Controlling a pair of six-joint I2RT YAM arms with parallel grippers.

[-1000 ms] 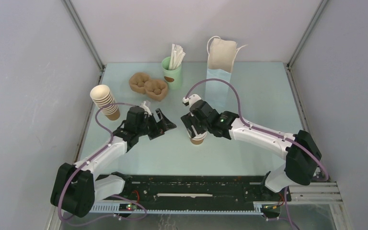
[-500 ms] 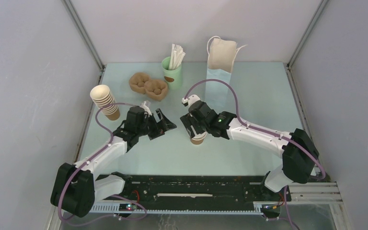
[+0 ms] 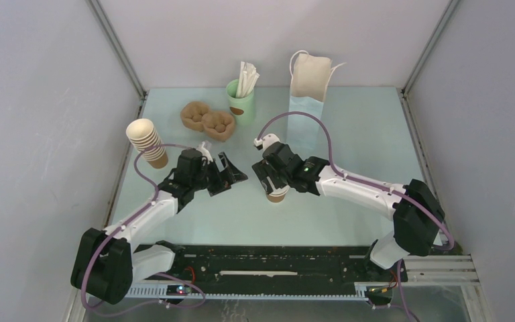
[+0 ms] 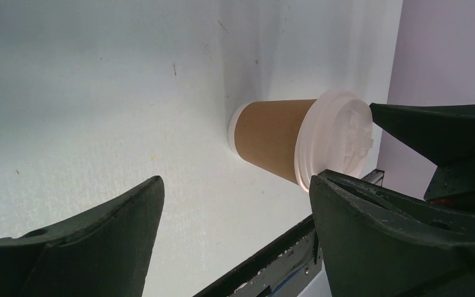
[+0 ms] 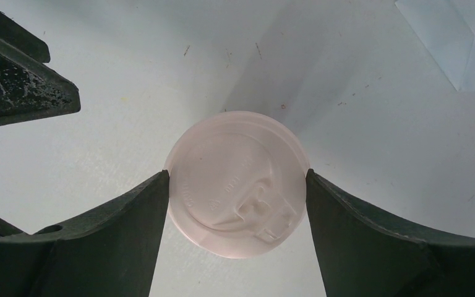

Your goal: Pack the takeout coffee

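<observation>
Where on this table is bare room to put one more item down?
Bare: the table right of the tall pale-blue paper bag, and the near strip between the left arm and right arm. Crowded: the centre, where both arms meet at the small brown paper cup with white lid; far left: brown cup stack, brown pulp carrier, mint-green cup of white sticks.

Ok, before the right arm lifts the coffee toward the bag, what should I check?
1. Takeout coffee upright on the table, lid seated: ok.
2. Right end effector straddles the lid, fingers against its rim on both sides: ok.
3. Grip firm enough to lift: cannot tell.
4. Left end effector open and off the takeout coffee: ok.
5. Paper bag standing upright: ok.
6. Bag mouth open: cannot tell.
</observation>
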